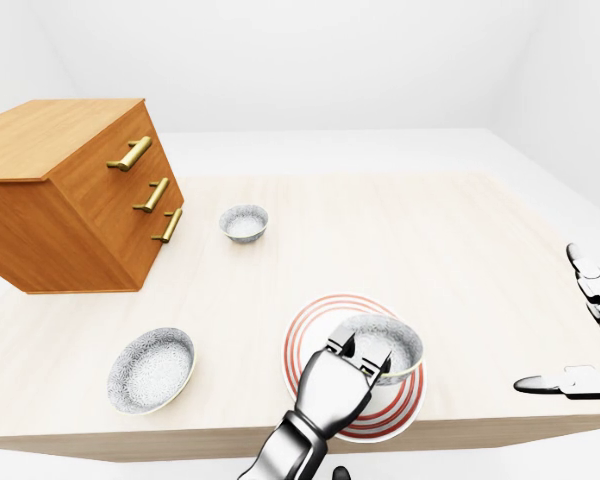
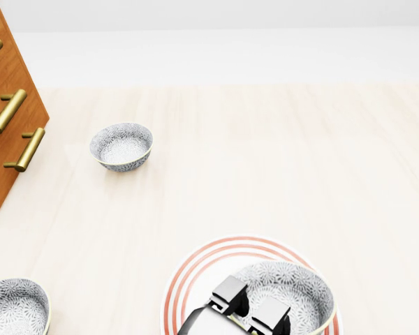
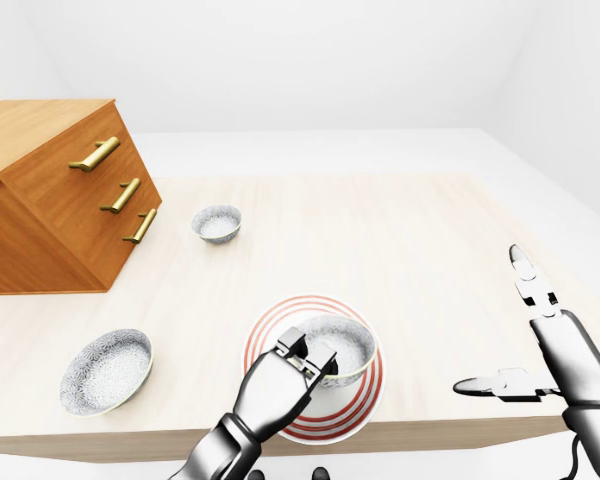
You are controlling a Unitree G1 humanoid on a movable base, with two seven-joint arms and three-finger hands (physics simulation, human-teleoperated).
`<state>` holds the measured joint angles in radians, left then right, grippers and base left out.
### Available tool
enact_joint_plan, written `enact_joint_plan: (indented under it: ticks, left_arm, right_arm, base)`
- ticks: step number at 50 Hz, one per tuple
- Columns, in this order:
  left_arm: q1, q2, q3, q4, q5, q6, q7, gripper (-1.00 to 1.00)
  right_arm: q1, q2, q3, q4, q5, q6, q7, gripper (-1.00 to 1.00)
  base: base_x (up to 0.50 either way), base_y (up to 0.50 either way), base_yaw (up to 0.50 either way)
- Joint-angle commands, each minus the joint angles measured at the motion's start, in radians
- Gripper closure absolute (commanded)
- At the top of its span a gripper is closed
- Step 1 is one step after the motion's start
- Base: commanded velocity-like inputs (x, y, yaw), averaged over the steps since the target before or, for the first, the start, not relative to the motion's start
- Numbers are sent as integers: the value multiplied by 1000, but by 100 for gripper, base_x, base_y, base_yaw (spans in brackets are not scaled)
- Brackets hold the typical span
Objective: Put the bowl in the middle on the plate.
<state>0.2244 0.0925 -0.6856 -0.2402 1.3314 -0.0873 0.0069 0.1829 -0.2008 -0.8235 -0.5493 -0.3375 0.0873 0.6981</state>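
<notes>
The patterned grey-white bowl (image 1: 398, 343) sits on the red-ringed white plate (image 1: 302, 335), toward the plate's right side, near the table's bottom edge in the left-eye view. My left hand (image 1: 368, 358) comes up from below and is shut on the bowl's near rim, with fingers (image 2: 230, 294) over the rim and partly hiding it. My right hand (image 3: 512, 330) hovers open at the far right, off the table's corner, holding nothing.
Two similar bowls stand on the light wooden table: one (image 1: 244, 221) at upper left near the drawers, one (image 1: 152, 368) at lower left. A wooden chest of drawers (image 1: 70, 190) with brass handles fills the left side. The table edge (image 1: 180, 438) runs just below the plate.
</notes>
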Motion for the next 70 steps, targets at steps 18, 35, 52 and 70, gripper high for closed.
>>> enact_joint_plan:
  ticks: [18,35,52,70]
  left_arm:
    - [-19,-11,53,-7,-45,0,-17,-100]
    - [-24,-19,72,-21,-65,0,-43,-100]
    - [-113,-11,305,-88,-193,0,-179,-100]
    - [-273,181,952,47,-457,0,-356,-100]
  right_arm:
    - [-1,-3,0,4,1,0,0,-100]
    - [0,0,1,4,-1,0,0,-100]
    - [0,-1,-1,1,0,0,0,-100]
    - [0,-2,0,6,-3,0,0,-100]
  base:
    - [0,0,0]
    - [0,0,0]
    - [0,0,0]
    - [0,0,0]
